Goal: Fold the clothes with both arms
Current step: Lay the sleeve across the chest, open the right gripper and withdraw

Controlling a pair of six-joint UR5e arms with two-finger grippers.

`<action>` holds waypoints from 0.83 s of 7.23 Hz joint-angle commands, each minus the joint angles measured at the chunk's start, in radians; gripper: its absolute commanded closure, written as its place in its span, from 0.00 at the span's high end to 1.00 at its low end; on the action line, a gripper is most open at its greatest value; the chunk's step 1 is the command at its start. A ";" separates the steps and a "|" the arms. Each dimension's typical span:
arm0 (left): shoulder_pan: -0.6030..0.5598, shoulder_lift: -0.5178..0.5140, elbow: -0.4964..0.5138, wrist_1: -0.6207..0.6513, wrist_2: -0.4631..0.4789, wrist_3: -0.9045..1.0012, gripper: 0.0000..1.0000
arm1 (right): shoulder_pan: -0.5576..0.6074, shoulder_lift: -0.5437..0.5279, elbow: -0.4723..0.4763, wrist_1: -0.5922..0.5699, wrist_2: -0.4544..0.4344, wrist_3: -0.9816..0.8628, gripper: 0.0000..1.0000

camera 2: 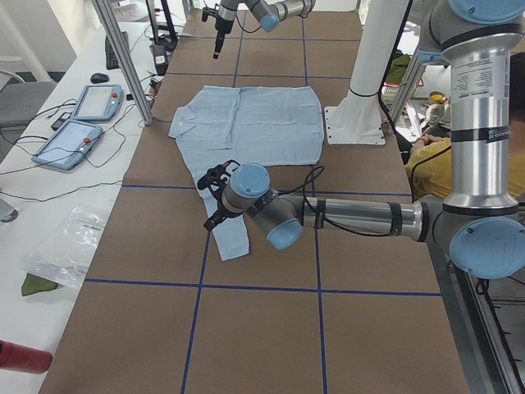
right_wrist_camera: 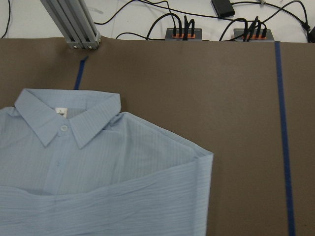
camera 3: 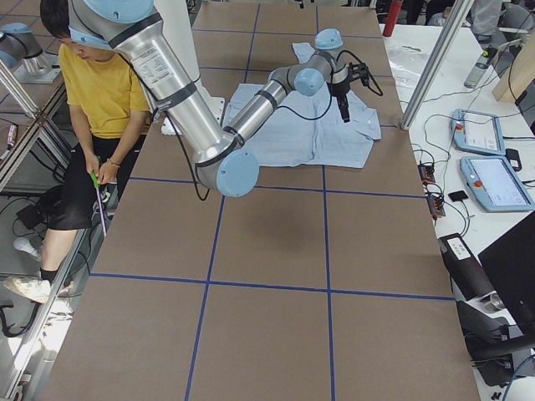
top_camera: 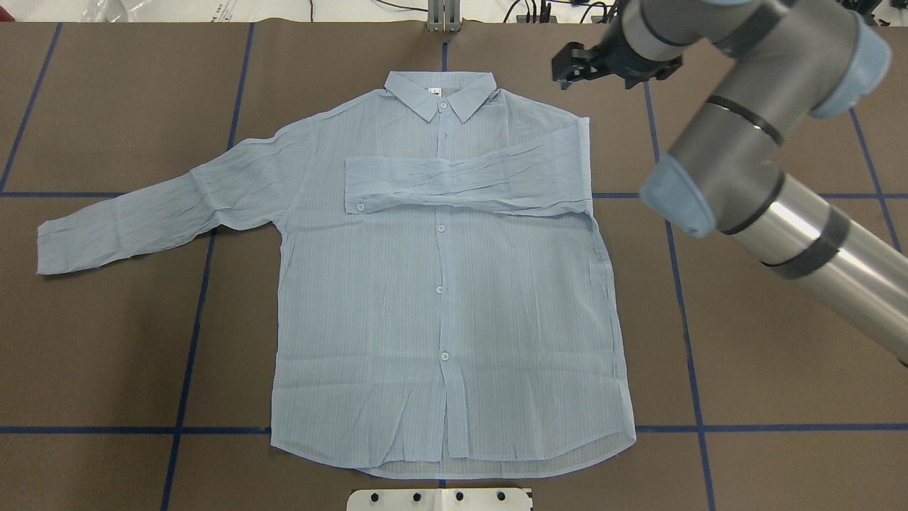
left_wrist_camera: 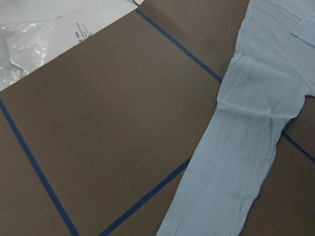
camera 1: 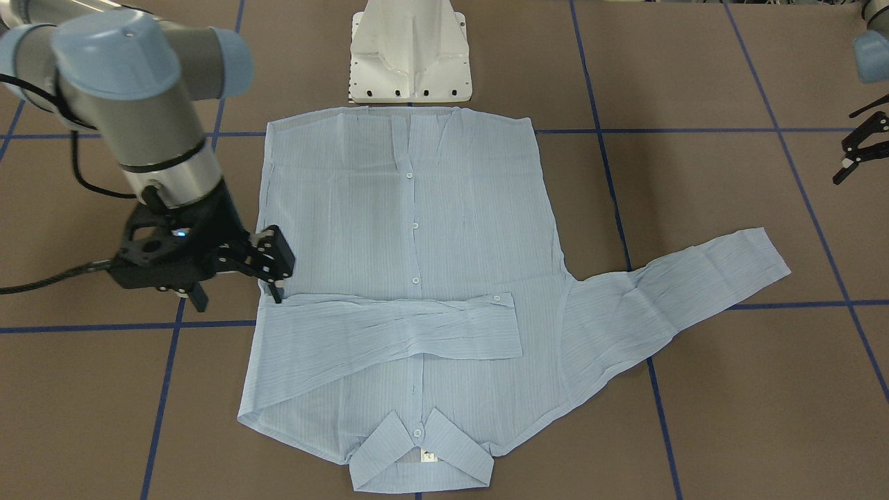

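- The shirt point(top_camera: 440, 298) is lying flat on the brown table point(top_camera: 766, 369), buttoned front facing up; in the overhead view its collar point(top_camera: 440, 92) is pointing to 12 o'clock and its hem to 6 o'clock, near the white pedestal base point(camera 1: 410, 55)
- One sleeve point(top_camera: 461, 181) is lying folded across the chest, with its cuff pointing to 9 o'clock; the other sleeve point(top_camera: 142, 216) is stretching out flat on the table toward 8 o'clock
- The right gripper point(camera 1: 237, 285) is hovering beside the shoulder where the folded sleeve begins, at about 1 o'clock from the middle of the shirt in the overhead view; its fingers are standing apart and are gripping nothing, and the cloth is lying below them, not between them
- The right arm point(top_camera: 745, 142) is reaching far forward over the table, with the wrist bending down
- The left gripper point(camera 1: 847, 147) is hanging above the stretched sleeve without touching it; its fingers are also spread and are carrying nothing
- The left arm point(camera 2: 353, 215) is extending low and nearly level over the table, with its gripper facing the sleeve
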 commanded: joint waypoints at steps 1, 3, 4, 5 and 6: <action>0.064 0.007 0.208 -0.371 0.108 -0.263 1.00 | 0.105 -0.287 0.079 0.221 0.125 -0.156 1.00; 0.188 0.008 0.238 -0.443 0.275 -0.480 1.00 | 0.124 -0.418 0.077 0.390 0.156 -0.160 1.00; 0.216 0.008 0.287 -0.516 0.302 -0.552 1.00 | 0.127 -0.431 0.079 0.391 0.156 -0.161 1.00; 0.239 0.008 0.362 -0.615 0.340 -0.591 1.00 | 0.132 -0.438 0.080 0.392 0.156 -0.161 1.00; 0.257 0.008 0.396 -0.678 0.376 -0.647 0.99 | 0.132 -0.441 0.080 0.392 0.156 -0.161 1.00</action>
